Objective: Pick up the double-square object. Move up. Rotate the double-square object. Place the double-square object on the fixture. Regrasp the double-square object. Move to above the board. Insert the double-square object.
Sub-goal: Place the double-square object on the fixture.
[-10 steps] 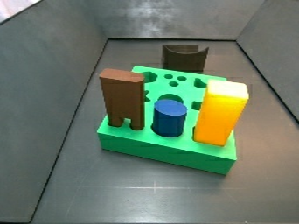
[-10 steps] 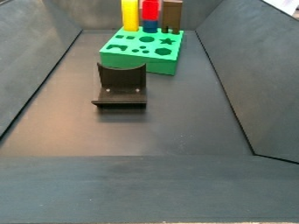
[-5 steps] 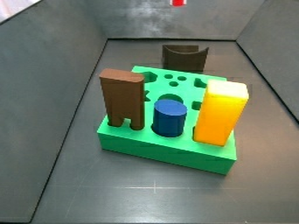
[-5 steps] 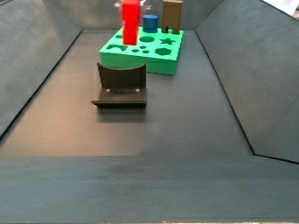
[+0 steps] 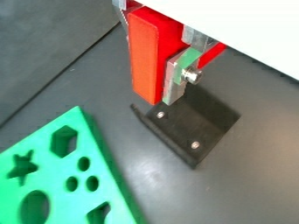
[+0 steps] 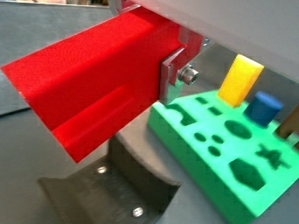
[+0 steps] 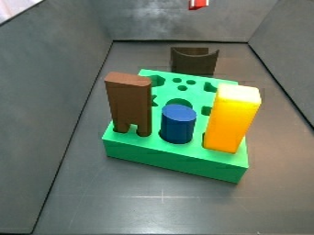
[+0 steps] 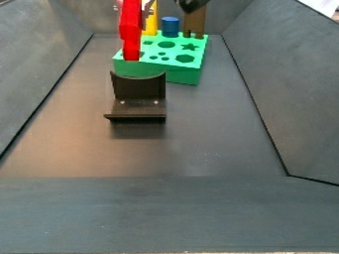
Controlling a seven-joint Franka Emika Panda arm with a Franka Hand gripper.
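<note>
Since half a second ago the bright red double-square object point(image 8: 130, 33) has travelled from over the near part of the flat bright green board point(image 8: 169, 62) towards the squat dark brown fixture with its scooped top point(image 8: 138, 88), and it now hangs upright well above that fixture, clear of the dark floor point(image 8: 172, 149). Silver finger plates point(image 5: 187, 59) of the two-finger gripper point(image 5: 163, 66) are closed against the flat sides of the red piece, gripping it near its upper part, so the jaws stand only as far apart as the slim block is thick; the piece juts out well beyond the fingers, which a wrist view shows as a broad red slab point(image 6: 100, 87) with a step across its face. Below the held piece in a wrist view lies the fixture's dark base plate point(image 5: 187, 129) with small screws in it, and the board's corner point(image 5: 59, 175), cut with star, hexagon and round holes, sits just beside it. In a side view only a sliver of the red piece point(image 7: 196, 5) shows at the upper edge, above and behind the fixture point(image 7: 194, 60), which stands at the board's far edge point(image 7: 172, 151). On the board stand a tall yellow-orange block point(image 7: 232, 117), a blue cylinder point(image 7: 178, 123) and a taller brown block with notched legs point(image 7: 128, 103).
</note>
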